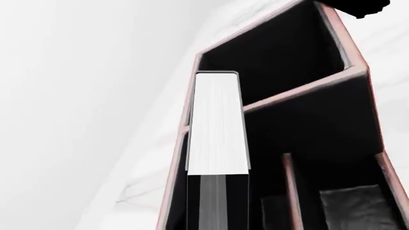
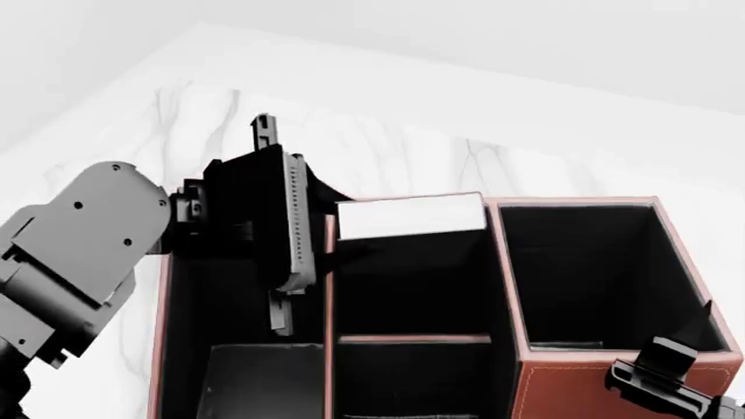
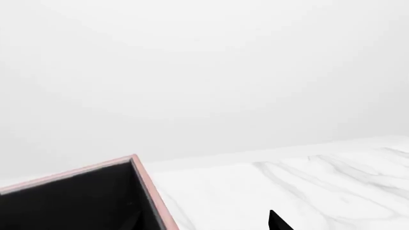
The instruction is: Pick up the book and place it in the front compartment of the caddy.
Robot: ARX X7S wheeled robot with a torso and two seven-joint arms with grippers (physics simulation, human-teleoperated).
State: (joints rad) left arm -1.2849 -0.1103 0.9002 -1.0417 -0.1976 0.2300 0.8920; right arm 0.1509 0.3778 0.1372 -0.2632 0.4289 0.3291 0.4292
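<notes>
Book point(image 2: 410, 216) stands on edge in the caddy point(image 2: 582, 384), white page edges up, at the far end of the split middle column, beyond the low divider point(image 2: 413, 338) in what appears to be the back compartment point(image 2: 407, 288). Its long axis runs sideways, straight out from the left gripper point(image 2: 285, 227), which sits just beside it over the neighbouring column. Whether those fingers clamp the book cannot be told. The right gripper point(image 2: 664, 375) is well apart, its spread unreadable.

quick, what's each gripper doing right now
Left gripper: closed on the thin black book with white page edges.
Right gripper: cannot be told.
</notes>
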